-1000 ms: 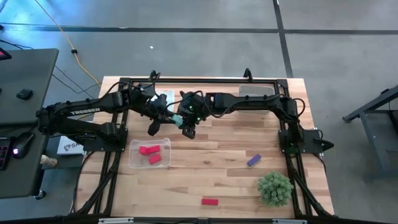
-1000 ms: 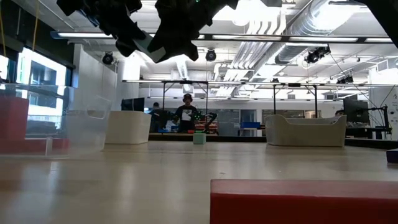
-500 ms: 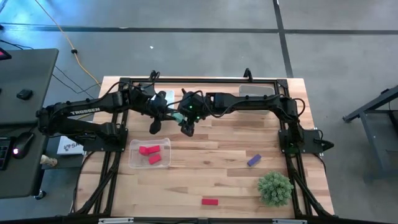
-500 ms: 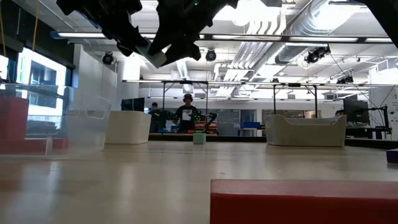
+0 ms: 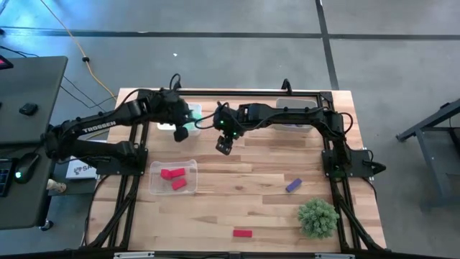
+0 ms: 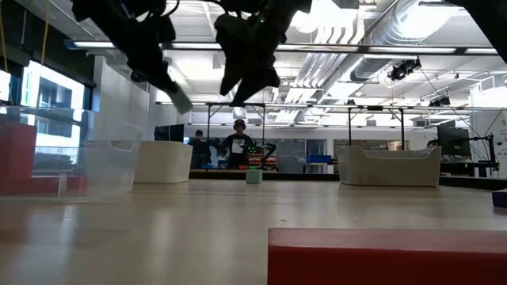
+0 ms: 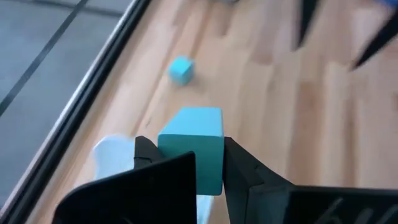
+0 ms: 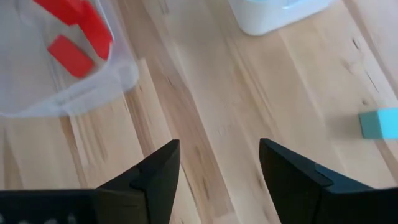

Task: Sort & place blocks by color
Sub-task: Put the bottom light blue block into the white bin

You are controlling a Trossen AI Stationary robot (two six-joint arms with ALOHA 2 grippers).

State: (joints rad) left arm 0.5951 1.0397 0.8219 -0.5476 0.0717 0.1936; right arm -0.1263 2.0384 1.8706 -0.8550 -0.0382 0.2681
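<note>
The left tool (image 5: 180,132) has drawn back toward the upper left of the high view since a second ago, carrying a teal block (image 7: 193,149) clamped between its fingers (image 7: 245,174); earlier both tools were bunched together over the middle of the bench (image 5: 266,208). The right tool (image 5: 223,146) now hangs apart from it at upper centre, its jaws spread and empty, where a moment before they were narrow.

From above, the held block is barely a pale speck under the left arm; only the left wrist view shows it plainly, a smooth, square-ended teal bar. In the low view both tools are cut off by the top edge.

A second teal block (image 7: 181,70) lies on the bench beyond the held one. Three red blocks (image 5: 173,178) rest in a clear tray (image 5: 154,188) at centre left. A purple block (image 5: 293,185) lies right of centre, a fourth red block (image 5: 242,233) near the bottom edge, and a spiky green plant (image 5: 318,218) at lower right.
</note>
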